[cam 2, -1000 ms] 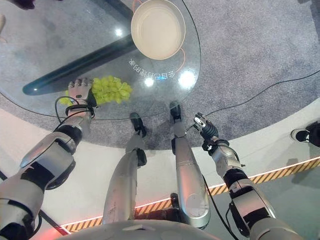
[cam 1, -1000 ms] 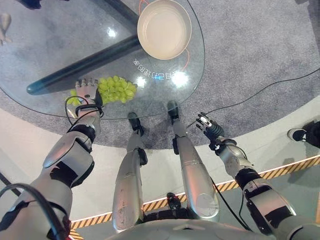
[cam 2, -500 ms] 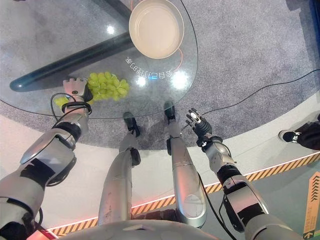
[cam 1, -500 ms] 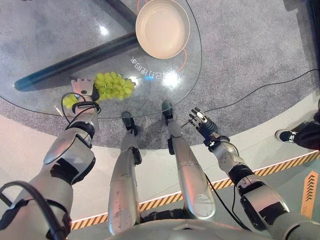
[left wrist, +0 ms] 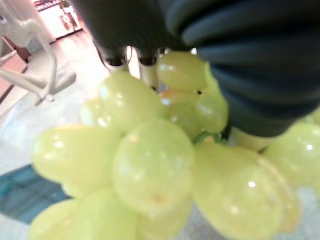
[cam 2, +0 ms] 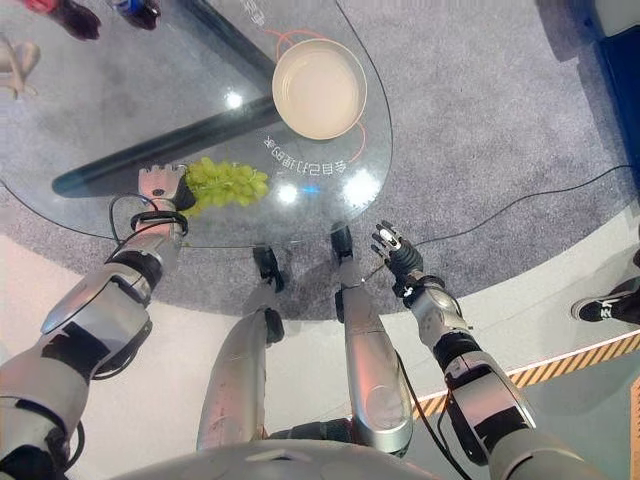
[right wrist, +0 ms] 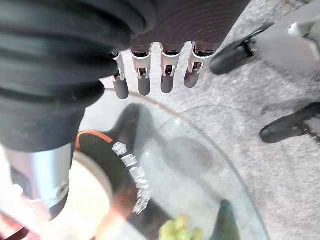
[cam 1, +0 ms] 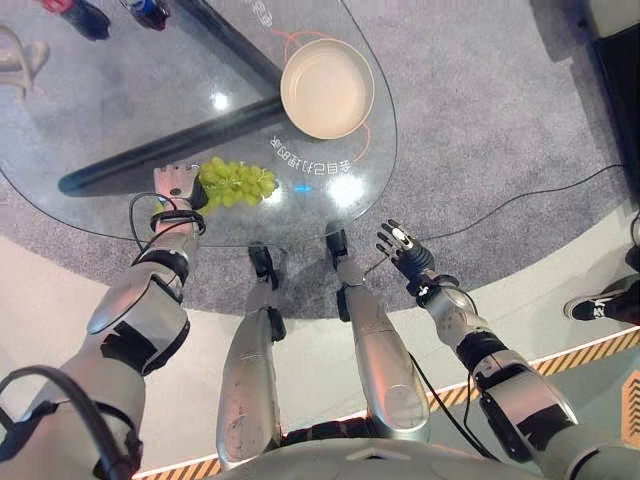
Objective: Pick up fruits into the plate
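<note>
The grapes [left wrist: 155, 165] are running past the left wrist view's edges and blocking the left robot hand [cam 1: 176, 186] fingers there. Whether those fingers are curling round the bunch is not showing.

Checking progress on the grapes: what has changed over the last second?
The left hand's fingers have closed on the grapes. The left hand is starting to lift the bunch of green grapes from the round glass table. The cream plate remains empty; the right hand still hangs open off the table.
</note>
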Available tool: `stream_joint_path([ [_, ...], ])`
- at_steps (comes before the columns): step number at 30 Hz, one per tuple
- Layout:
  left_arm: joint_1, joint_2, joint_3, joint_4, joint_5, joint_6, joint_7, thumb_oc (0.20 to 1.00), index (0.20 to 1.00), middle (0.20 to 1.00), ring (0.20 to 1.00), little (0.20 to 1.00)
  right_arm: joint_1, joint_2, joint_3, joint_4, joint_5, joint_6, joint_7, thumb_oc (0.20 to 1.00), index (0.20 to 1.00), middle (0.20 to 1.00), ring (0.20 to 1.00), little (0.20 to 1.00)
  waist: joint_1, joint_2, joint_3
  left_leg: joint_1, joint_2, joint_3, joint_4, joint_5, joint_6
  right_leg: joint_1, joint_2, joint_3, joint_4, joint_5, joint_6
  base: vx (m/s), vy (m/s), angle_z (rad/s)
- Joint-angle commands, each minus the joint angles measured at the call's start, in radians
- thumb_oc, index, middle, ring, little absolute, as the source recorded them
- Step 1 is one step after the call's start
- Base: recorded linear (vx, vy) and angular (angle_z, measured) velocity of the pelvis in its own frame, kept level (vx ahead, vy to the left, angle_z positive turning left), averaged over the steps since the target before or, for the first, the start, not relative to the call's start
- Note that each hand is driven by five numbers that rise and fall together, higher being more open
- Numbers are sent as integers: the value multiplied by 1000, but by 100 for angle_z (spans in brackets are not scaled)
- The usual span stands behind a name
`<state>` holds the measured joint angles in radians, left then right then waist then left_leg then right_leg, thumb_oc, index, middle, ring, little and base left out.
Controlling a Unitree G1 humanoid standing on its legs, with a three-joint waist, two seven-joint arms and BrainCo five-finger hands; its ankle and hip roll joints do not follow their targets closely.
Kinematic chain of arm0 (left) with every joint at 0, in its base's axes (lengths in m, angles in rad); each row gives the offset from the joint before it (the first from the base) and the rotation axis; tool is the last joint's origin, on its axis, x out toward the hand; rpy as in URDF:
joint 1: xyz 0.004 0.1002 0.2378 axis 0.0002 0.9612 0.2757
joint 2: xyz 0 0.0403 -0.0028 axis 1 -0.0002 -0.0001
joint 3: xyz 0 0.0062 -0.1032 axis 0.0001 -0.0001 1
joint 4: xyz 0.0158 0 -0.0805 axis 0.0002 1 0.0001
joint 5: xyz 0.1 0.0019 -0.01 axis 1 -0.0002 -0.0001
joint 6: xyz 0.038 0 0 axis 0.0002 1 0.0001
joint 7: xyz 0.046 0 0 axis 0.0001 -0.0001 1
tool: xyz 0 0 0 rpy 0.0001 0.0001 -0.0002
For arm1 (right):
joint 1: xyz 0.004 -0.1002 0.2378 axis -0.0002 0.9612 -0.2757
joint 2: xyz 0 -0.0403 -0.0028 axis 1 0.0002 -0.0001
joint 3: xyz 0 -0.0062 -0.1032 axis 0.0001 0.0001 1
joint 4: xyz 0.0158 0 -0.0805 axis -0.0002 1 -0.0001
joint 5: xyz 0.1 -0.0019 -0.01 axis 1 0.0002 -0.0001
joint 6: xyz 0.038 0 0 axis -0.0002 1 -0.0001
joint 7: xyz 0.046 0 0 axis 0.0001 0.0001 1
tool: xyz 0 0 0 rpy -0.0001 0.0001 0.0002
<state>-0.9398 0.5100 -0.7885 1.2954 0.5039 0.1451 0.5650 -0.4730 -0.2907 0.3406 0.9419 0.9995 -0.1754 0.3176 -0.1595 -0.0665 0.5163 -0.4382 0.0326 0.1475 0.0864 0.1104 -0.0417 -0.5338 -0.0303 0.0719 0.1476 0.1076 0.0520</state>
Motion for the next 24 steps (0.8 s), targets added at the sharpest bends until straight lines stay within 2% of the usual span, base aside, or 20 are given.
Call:
stream_joint_path([
  [1, 32, 60, 91, -45, -35, -26, 40, 200, 200, 200, 200, 200, 72, -19, -18, -73, -14, -20, 25, 1000, 1000, 1000, 1000, 1000, 18, 62, 4, 74, -31, -99, 19, -111, -4, 46, 35, -39, 80, -115, 7, 72, 19, -1],
  [4, 61, 87, 110, -102, -40, -36, 33, 200, 200, 200, 200, 200, 94, -26, -33, -99, -23, -21, 24, 1000, 1000, 1000, 1000, 1000, 22, 71, 4, 127, -30, -99, -1, -115, -6, 98, 22, -48, 64, -119, 11, 70, 18, 0],
  [13, 222, 213, 202, -412, 10, -80, -30, 200, 200, 200, 200, 200, 214, -59, -86, -284, -49, -10, -16, 1000, 1000, 1000, 1000, 1000, 48, 106, -87, 258, -31, -92, -59, -132, -11, 242, -22, -80, 5, -136, 21, 79, 12, 11],
  [16, 255, 247, 226, -495, 39, -98, -61, 200, 200, 200, 200, 200, 243, -74, -92, -345, -71, -18, -13, 1000, 1000, 1000, 1000, 1000, 52, 107, -108, 286, -31, -93, -68, -136, -10, 277, -28, -87, -12, -139, 24, 75, -43, 15],
  [17, 285, 283, 239, -582, 63, -104, -97, 200, 200, 200, 200, 200, 267, -90, -97, -418, -105, -5, -12, 1000, 1000, 1000, 1000, 1000, 56, 105, -132, 315, -32, -94, -77, -141, -9, 317, -32, -93, -31, -141, 27, 117, -67, 19],
  [20, 312, 323, 255, -661, 88, -125, -136, 200, 200, 200, 200, 200, 285, -117, -102, -486, -135, 8, 27, 1000, 1000, 1000, 1000, 1000, 62, 101, -157, 342, -32, -93, -84, -147, -7, 355, -37, -100, -50, -142, 30, 83, -60, 13],
  [24, 362, 423, 289, -800, 139, -192, -210, 200, 200, 200, 200, 200, 303, -187, -139, -617, -205, 79, 113, 1000, 1000, 1000, 1000, 1000, 79, 85, -217, 394, -33, -101, -86, -158, -2, 428, -45, -114, -81, -140, 38, 148, -107, 9],
])
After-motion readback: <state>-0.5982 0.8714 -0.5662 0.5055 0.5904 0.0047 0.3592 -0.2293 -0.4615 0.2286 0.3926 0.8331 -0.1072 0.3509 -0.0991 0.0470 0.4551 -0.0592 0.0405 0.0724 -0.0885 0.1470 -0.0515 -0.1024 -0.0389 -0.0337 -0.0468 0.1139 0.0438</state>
